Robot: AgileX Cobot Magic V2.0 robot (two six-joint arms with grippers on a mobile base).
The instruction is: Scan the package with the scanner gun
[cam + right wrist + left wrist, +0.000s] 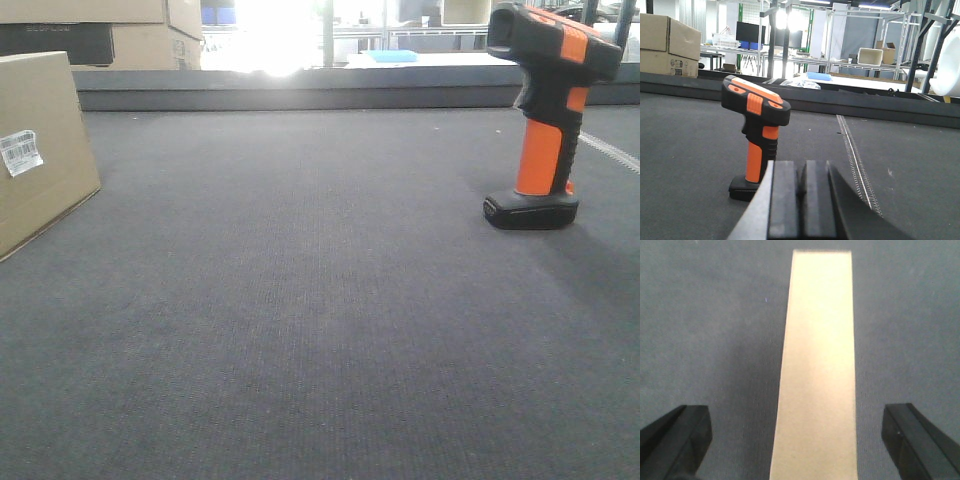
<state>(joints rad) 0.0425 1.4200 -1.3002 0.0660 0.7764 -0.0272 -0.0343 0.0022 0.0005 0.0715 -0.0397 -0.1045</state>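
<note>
While neither arm enters the front view, the package (40, 150) stands at the far left of the dark surface (320, 330). Its white barcode label (20, 152) is on the face turned toward the camera. The scanner gun (545, 120) stands upright on its flat base at the far right, well apart from the package. Stacked boxes (130, 30) sit beyond the surface's far edge; do not mistake them for the target.

Left wrist view: you look down on the narrow top face of the package (817, 370). The left pincer (797, 415) hangs above it with fingers wide apart, one on either side, neither touching the cardboard. If you close off-centre, the box may twist and turn its label away from the scanner.

Right wrist view: the scanner gun (757, 130) stands just ahead and slightly left of the right pincer (800, 200), whose fingers are pressed together on nothing. This is probably the main hazard. If you advance without first parting them, you are likely to shove the tall, top-heavy gun over instead of grasping its orange handle. An approach off its line could likewise knock the head sideways and tip the gun off its base.
</note>
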